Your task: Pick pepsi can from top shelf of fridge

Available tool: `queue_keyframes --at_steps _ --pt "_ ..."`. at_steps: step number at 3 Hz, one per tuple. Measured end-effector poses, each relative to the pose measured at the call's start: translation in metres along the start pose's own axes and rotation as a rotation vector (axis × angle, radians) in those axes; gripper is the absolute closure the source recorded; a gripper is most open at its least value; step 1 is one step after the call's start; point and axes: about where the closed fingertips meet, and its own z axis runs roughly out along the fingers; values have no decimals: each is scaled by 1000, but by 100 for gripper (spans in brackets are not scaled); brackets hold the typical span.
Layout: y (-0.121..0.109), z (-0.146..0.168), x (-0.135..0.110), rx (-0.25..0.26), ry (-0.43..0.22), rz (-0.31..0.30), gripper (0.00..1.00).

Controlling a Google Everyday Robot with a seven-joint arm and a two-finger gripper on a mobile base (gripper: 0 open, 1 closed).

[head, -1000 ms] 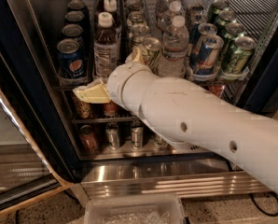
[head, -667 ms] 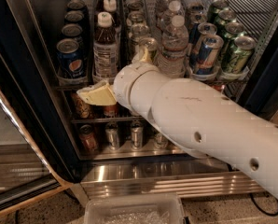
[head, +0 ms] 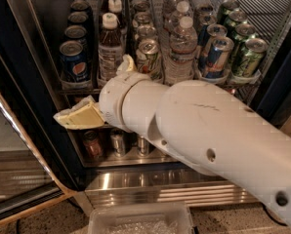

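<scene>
The pepsi can (head: 74,65) stands at the front of the leftmost lane of the top shelf (head: 79,88), with more dark blue cans in a row behind it. The fridge (head: 23,77) has a dark frame and a steel base. My gripper (head: 102,90) is at the end of the white arm, in front of the shelf edge, just right of and below the pepsi can. Its two yellowish fingers are spread apart, one low on the left (head: 79,116) and one high (head: 127,63). It is open and holds nothing.
Brown tea bottles (head: 110,48), silver-green cans (head: 148,57), water bottles (head: 183,48), slim blue-and-silver cans (head: 215,56) and green cans (head: 247,56) fill the other lanes. Cans (head: 93,144) stand on the rack below. The glass door (head: 18,160) hangs open at left. A clear plastic bin (head: 140,221) sits on the floor.
My gripper has moved left and a little down, closer to the pepsi can's lane, and the arm now covers more of the shelf. The front silver-green can has shifted left; the other cans have not moved.
</scene>
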Motion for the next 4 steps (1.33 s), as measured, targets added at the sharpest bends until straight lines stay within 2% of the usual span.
queue_keyframes --at_steps 1,2,3,4 --pt "0 0 0 0 0 0 0" --pt "0 0 0 0 0 0 19" --pt "8 8 -6 3 -9 -23 26" --pt "19 20 -8 -1 -19 -37 27"
